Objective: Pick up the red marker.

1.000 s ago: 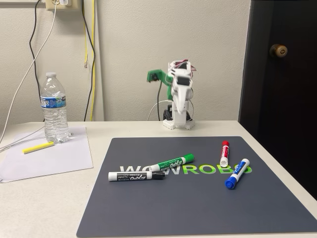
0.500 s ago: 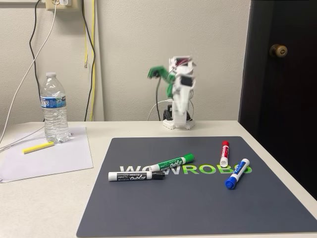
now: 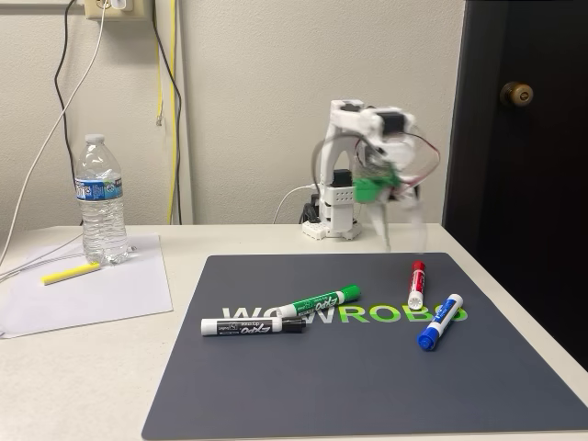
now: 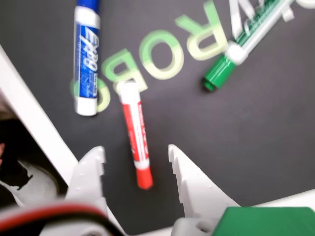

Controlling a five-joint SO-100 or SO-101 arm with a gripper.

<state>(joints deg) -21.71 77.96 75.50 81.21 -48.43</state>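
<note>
The red marker (image 3: 417,283) lies on the dark mat (image 3: 367,386) at the right, its red cap pointing toward the arm's base. In the wrist view the red marker (image 4: 135,130) lies lengthwise below the gap between my white fingers (image 4: 189,179). My gripper (image 3: 405,230) hangs blurred above the mat's back right, a little behind and above the marker. Its jaws stand open with nothing between them, and the gripper (image 4: 135,149) is still clear of the marker.
A blue marker (image 3: 439,322) lies just right of the red one, but left of it in the wrist view (image 4: 86,64). A green marker (image 3: 320,301) and a black marker (image 3: 253,325) lie mid-mat. A water bottle (image 3: 101,197), paper and a yellow highlighter (image 3: 71,273) sit left. A dark door (image 3: 524,165) stands right.
The arm has unfolded from its tucked upright pose and swung forward and right. The gripper now hangs low over the mat's back right. The markers have not moved.
</note>
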